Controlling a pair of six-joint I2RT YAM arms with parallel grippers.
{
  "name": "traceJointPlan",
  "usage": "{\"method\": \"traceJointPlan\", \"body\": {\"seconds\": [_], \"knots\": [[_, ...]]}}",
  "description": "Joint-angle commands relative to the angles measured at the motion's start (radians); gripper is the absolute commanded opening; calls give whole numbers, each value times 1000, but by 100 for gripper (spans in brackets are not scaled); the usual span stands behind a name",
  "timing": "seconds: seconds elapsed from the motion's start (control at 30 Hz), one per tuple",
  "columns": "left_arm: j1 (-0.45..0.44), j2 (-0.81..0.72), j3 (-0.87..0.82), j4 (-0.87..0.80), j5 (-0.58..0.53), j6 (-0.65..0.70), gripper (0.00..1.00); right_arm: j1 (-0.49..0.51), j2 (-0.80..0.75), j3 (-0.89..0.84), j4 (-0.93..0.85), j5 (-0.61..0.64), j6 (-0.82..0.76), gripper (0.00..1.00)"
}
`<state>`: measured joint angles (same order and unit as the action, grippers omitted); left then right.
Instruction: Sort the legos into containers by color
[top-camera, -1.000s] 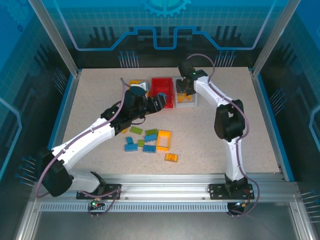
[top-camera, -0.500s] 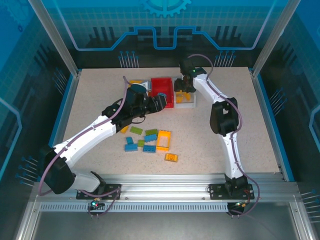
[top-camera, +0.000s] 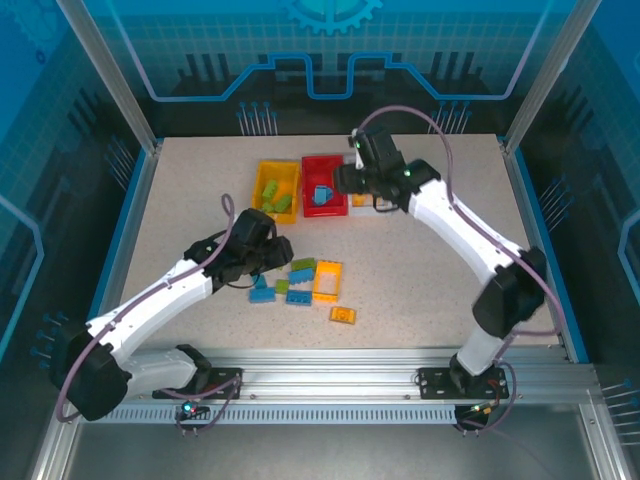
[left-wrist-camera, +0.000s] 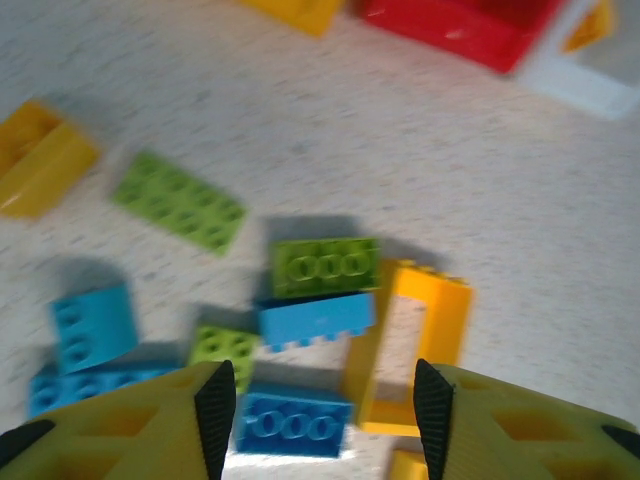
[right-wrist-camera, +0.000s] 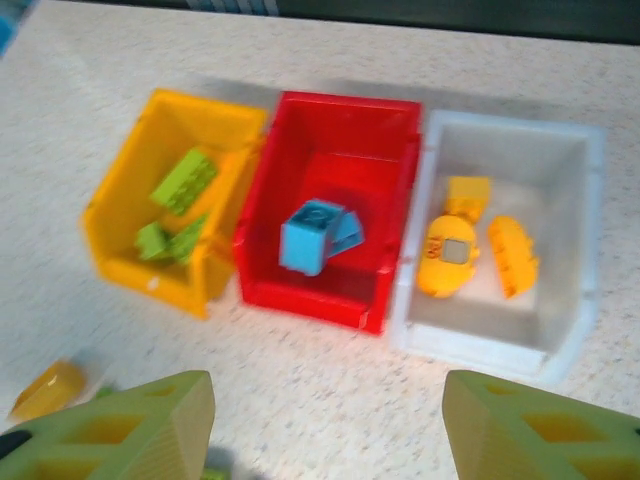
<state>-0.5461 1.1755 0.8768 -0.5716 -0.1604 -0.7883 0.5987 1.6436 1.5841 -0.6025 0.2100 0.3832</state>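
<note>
Three containers stand in a row at the back: yellow (right-wrist-camera: 200, 105) holding green legos (right-wrist-camera: 183, 180), red (right-wrist-camera: 340, 100) holding a blue brick (right-wrist-camera: 312, 235), white (right-wrist-camera: 510, 125) holding orange pieces (right-wrist-camera: 450, 255). My right gripper (right-wrist-camera: 330, 430) hangs open and empty above the bare table just in front of them, seen from above as the right gripper (top-camera: 347, 183). Loose legos (top-camera: 300, 280) lie mid-table. My left gripper (left-wrist-camera: 323, 415) is open over them, a dark blue brick (left-wrist-camera: 293, 422) lying between its fingers, untouched. Ahead lie a light blue brick (left-wrist-camera: 316, 320), a green brick (left-wrist-camera: 325, 265) and a yellow frame (left-wrist-camera: 410, 345).
More loose pieces surround the pile: a flat green plate (left-wrist-camera: 180, 200), a yellow block (left-wrist-camera: 40, 170), a light blue brick (left-wrist-camera: 92, 325), and an orange piece (top-camera: 343, 315) nearer the front. Blue rails edge the table (top-camera: 450, 260) on both sides.
My left arm has drawn back from the red bin to the loose pile. My right gripper has opened and moved from over the white bin to in front of the bins.
</note>
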Motion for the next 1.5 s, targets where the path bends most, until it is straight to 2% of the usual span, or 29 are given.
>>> {"method": "traceJointPlan", "body": {"seconds": [0.0,0.1,0.2,0.37,0.63,1.03,1.1,1.2,1.3,1.47], "knots": [[71,1,-63,-64,23,-25,57,123,-103,-182,103,-56,-3,66],[128,53,-91,-36,66,16,61,241,-203,-343,190,-130,12,70],[167,135,-104,9,98,49,64,336,-256,-432,213,-140,43,71],[179,255,-94,50,100,73,64,406,-292,-491,204,-133,107,72],[179,317,-115,88,79,75,49,434,-296,-505,213,-120,156,72],[178,338,-99,100,69,93,33,434,-292,-499,199,-91,165,72],[171,305,-89,92,54,98,27,430,-307,-497,189,-69,166,71],[136,242,-14,44,18,115,25,400,-360,-508,172,-14,183,70],[89,247,127,-9,5,150,24,298,-432,-537,181,-1,227,70],[55,404,378,-31,35,189,24,104,-446,-513,165,-29,272,70]]}}
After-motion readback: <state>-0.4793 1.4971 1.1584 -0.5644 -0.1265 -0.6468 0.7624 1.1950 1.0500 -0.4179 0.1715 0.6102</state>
